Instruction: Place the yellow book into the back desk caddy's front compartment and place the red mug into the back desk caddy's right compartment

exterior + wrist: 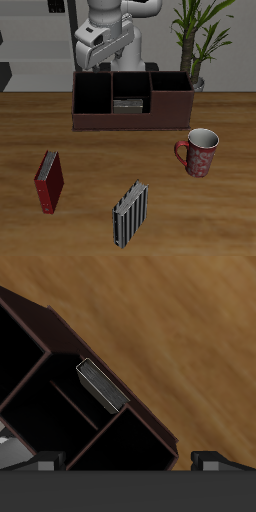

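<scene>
Right, book (127, 104) sits in caddy (130, 122). My gripper (128, 461) open, empty. Mug (200, 152) next: rigid, light, slick glaze (likely); pinch the rim wall opposite the handle.

White arm folded high at the back, wrist tilted, claw (97, 42) angled downward. Both fingertips (215, 459) just visible in the wrist view, spread wide apart, nothing between them.
</scene>
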You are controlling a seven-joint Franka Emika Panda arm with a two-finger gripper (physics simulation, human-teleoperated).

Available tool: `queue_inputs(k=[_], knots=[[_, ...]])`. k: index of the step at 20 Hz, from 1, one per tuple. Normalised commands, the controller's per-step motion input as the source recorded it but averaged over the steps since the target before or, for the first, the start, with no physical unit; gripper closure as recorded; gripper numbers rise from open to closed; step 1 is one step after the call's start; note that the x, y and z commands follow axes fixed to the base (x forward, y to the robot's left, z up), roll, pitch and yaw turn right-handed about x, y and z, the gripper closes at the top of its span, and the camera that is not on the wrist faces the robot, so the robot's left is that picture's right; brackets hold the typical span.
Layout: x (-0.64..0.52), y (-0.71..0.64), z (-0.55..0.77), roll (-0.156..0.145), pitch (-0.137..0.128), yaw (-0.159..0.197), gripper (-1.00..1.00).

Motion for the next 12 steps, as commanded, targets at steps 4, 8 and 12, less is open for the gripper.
queue_inputs(k=[4, 8, 12], knots=[[0.24, -0.12, 0.16, -0.038, 0.016, -0.329, -1.0], [0.26, -0.05, 0.07, -0.017, 0.022, -0.22, -1.0], [0.42, -0.02, 0.08, 0.016, 0.063, -0.393, -1.0]])
